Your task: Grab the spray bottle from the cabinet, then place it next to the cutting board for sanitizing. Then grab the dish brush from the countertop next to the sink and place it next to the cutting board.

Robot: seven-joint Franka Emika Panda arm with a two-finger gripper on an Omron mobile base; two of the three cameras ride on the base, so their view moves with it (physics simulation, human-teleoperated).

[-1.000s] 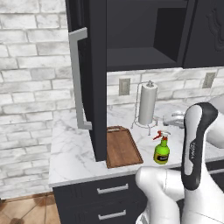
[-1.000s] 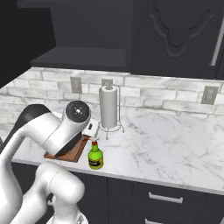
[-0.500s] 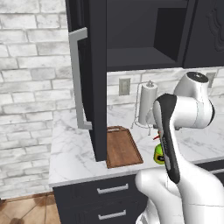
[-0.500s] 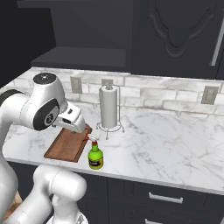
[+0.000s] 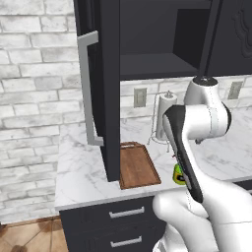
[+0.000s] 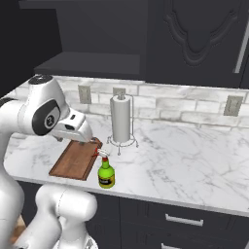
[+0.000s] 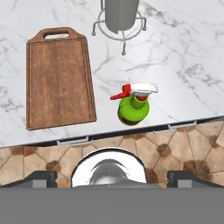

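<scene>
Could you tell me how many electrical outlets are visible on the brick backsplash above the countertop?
3: the first outlet above the cutting board, the second outlet behind the paper towel holder, and the third outlet far right. The arm may hide more.

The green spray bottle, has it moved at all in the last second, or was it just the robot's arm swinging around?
No. The spray bottle stands in the same spot beside the cutting board, in front of the paper towel holder.

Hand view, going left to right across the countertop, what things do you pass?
cutting board → spray bottle, standing just off the board's right edge, near the counter's front. The paper towel holder sits further back, overlapping both in left-right position, so I leave it out of the order.
</scene>
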